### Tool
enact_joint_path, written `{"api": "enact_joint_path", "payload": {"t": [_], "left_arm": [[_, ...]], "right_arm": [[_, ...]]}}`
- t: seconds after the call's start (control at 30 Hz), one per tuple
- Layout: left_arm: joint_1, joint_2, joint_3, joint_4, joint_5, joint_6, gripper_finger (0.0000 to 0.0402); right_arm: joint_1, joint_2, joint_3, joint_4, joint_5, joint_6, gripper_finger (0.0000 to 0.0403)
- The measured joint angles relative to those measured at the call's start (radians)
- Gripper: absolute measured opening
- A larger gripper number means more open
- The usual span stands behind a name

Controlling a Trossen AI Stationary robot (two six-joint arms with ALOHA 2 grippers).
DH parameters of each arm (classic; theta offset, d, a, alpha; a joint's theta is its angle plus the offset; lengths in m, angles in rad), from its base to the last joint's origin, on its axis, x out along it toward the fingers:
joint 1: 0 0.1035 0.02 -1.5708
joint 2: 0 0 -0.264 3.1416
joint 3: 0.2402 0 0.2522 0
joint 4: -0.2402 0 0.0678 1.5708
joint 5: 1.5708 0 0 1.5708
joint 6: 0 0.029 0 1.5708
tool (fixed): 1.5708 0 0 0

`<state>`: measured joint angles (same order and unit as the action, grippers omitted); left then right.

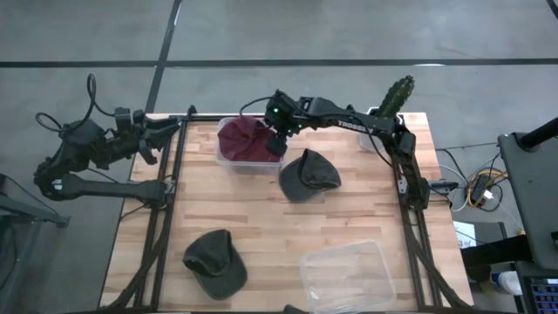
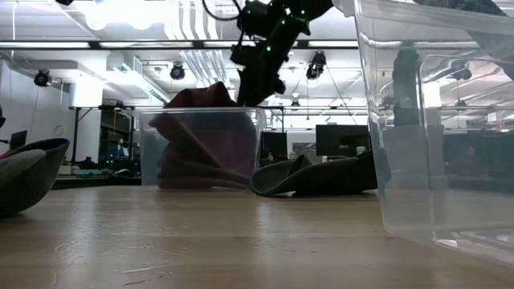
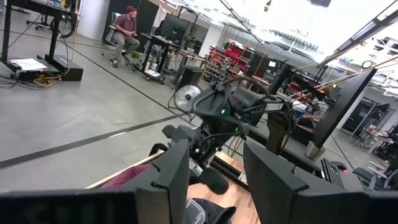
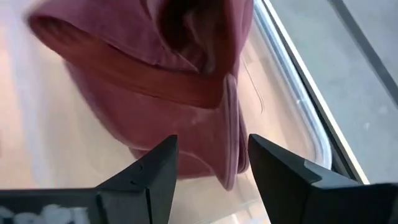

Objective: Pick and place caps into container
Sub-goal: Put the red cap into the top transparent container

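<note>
The right gripper (image 1: pixel 277 139) is hovering over the bin (image 1: pixel 228 157) near the counter's far edge, jaws released above the maroon cap crumpled inside. One olive cap (image 1: pixel 309 174) is lying beside the bin, another (image 1: pixel 214 261) near the front-left corner. Soft, light fabric: pinching the stiffer brim looks safest. The left gripper (image 3: pixel 214 180) is waiting off the far-left corner, jaws parted.

A green cactus (image 1: pixel 394 94) in a white pot stands at the far right corner of the wooden table (image 1: pixel 261 218). Beyond the table, a seated person (image 3: pixel 124 28) occupies a workstation; a round fan (image 3: pixel 186 96) stands on the grey floor (image 3: pixel 56 118).
</note>
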<state>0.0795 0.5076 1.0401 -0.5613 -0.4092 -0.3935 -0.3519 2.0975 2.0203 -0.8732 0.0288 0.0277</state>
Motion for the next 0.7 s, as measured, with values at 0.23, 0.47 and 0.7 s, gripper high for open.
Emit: {"api": "enact_joint_path", "payload": {"t": [0.23,0.47,0.7], "left_arm": [[0.000,0.000,0.000,0.000,0.000,0.000,0.0145],[0.000,0.000,0.000,0.000,0.000,0.000,0.0145],[0.000,0.000,0.000,0.000,0.000,0.000,0.0145]], "right_arm": [[0.000,0.000,-0.085,0.097,0.050,0.000,0.0187],[0.000,0.001,-0.117,0.103,0.051,0.023,0.0169],[0.000,0.001,-0.095,0.105,0.051,0.018,0.0057]]}}
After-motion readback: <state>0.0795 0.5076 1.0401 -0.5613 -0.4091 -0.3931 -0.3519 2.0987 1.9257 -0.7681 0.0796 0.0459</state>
